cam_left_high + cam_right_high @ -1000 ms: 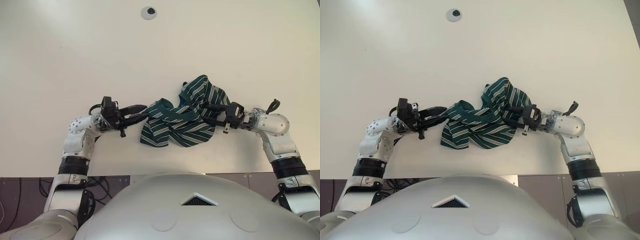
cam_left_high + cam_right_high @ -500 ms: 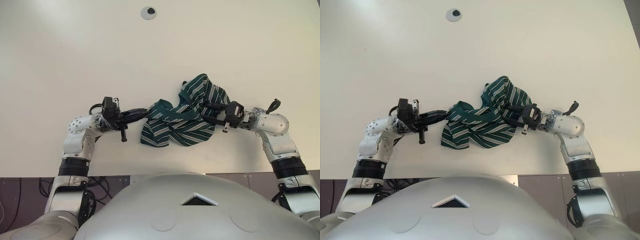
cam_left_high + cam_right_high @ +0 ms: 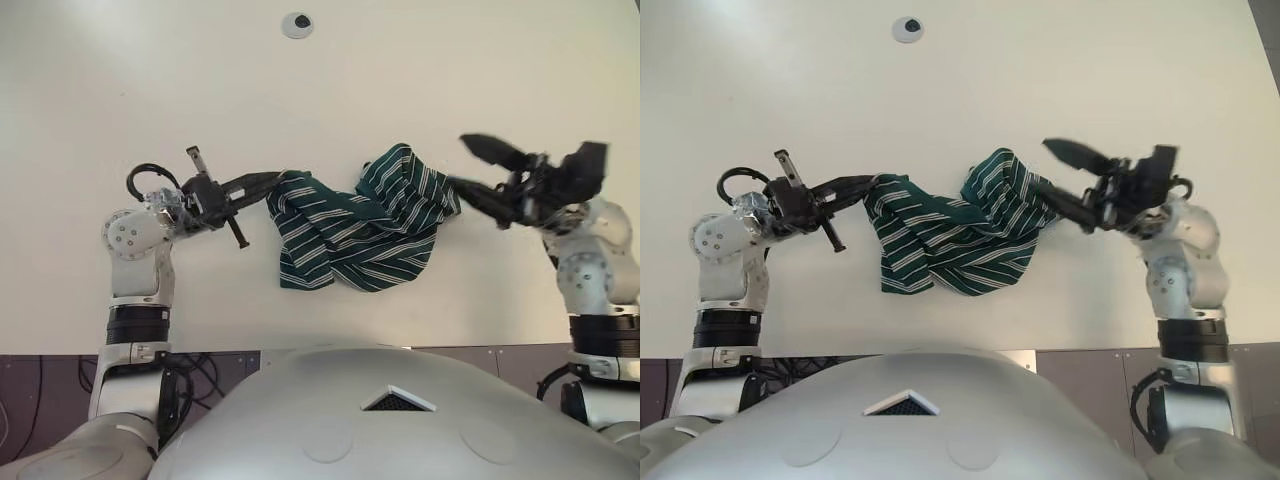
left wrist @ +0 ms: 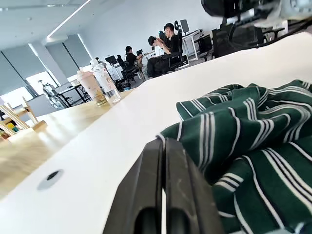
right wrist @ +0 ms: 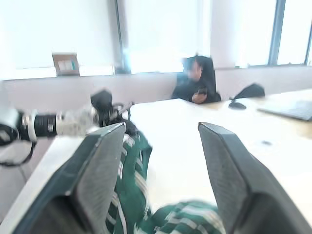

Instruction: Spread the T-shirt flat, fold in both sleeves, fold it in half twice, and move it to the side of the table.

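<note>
while left gripper (image 3: 268,183) clamps t-shirt (image 3: 350,235) edge, it lies bunched near middle of table (image 3: 300,90); right gripper (image 3: 482,172) gapes empty at its far edge. i fear lone pull drags heap unspread, or thin pinch slips.

Crumpled T-shirt (image 3: 355,235) on desk (image 3: 150,90), approx centre, nr front edge. Left end effector (image 3: 268,183) at shirt's left end, closed on fabric edge. Right end effector (image 3: 458,162) at shirt's right end, fingers spread; lower finger raised over cloth, upper one above & clear of it. Round disc (image 3: 297,25) far back on desk, behind shirt & slightly left, well apart.
</note>
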`<state>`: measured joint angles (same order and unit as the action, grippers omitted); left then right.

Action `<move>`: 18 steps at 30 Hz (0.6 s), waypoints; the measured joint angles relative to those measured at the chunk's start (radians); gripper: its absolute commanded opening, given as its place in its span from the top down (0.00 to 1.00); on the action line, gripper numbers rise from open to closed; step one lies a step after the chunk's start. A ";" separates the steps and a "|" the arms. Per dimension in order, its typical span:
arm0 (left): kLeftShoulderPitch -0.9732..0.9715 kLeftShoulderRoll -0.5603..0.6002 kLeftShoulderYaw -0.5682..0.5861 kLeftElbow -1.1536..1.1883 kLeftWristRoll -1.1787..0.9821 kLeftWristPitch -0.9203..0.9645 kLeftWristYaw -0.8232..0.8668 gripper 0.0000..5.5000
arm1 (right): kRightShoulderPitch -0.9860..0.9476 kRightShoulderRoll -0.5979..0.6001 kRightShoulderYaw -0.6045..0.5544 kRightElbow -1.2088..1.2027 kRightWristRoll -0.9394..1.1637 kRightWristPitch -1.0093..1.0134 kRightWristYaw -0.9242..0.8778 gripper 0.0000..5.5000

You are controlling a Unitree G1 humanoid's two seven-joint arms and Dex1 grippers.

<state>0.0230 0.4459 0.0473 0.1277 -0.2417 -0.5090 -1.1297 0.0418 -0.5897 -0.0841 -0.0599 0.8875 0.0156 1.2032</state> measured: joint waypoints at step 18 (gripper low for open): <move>-0.248 0.201 0.130 -0.203 0.586 -0.524 0.521 1.00 | -0.304 0.114 0.019 0.281 -0.347 0.028 -0.282 0.50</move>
<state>-0.2252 0.6464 0.1773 -0.0753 0.3446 -1.0334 -0.6088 -0.2618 -0.4752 -0.0654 0.2208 0.5400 0.0433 0.9211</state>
